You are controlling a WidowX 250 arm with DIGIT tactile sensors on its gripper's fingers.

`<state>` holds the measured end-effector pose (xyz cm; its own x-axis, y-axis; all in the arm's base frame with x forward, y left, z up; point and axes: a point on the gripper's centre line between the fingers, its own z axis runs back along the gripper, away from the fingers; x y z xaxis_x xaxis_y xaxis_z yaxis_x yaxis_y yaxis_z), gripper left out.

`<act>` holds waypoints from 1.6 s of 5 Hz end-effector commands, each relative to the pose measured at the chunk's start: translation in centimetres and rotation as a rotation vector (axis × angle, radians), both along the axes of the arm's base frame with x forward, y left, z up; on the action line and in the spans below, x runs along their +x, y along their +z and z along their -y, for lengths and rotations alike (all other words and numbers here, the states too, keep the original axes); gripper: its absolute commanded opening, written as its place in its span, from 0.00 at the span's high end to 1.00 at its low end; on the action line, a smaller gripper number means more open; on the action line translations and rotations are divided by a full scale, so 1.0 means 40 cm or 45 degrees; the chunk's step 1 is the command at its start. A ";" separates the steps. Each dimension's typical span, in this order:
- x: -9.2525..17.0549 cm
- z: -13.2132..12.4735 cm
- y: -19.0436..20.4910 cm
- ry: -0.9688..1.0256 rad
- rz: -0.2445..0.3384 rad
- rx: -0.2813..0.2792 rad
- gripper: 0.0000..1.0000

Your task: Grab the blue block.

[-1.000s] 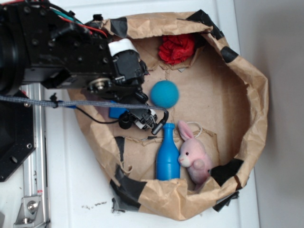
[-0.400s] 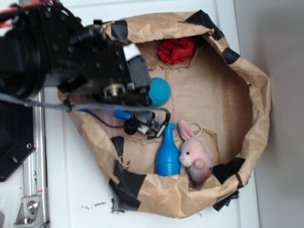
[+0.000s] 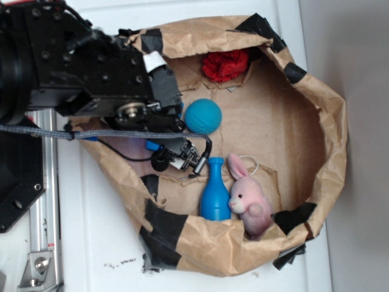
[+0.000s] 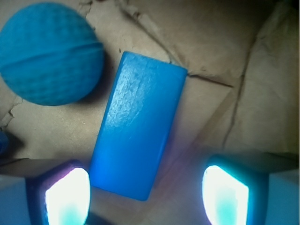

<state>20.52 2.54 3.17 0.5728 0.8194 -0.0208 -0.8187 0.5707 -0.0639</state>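
In the wrist view the blue block (image 4: 138, 124) lies flat on the brown paper, a smooth bright-blue slab tilted slightly clockwise. My gripper (image 4: 146, 197) is open just above it. The block's near end sits between the two glowing fingertips (image 4: 68, 197), close to the left one and well apart from the right one. From the exterior camera the black arm (image 3: 109, 79) covers the gripper and nearly all of the block; only a blue sliver (image 3: 154, 146) shows under the wrist.
A textured teal ball (image 4: 49, 54) (image 3: 203, 116) lies just beyond the block's far left corner. A blue bottle (image 3: 214, 198), a pink bunny (image 3: 249, 204) and a red crumpled thing (image 3: 226, 64) share the paper-walled bin (image 3: 322, 103).
The arm has shifted over the block, so less of it shows in the exterior view. The ball sits slightly further left, and the bin's near-left wall has changed shape.
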 end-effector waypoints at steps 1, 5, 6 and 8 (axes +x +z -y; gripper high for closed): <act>0.052 -0.009 -0.005 -0.040 0.063 0.025 0.00; 0.076 -0.003 -0.038 -0.126 0.121 -0.065 1.00; 0.075 0.005 -0.031 -0.218 0.181 -0.046 1.00; 0.181 0.002 0.179 -0.846 0.563 0.110 1.00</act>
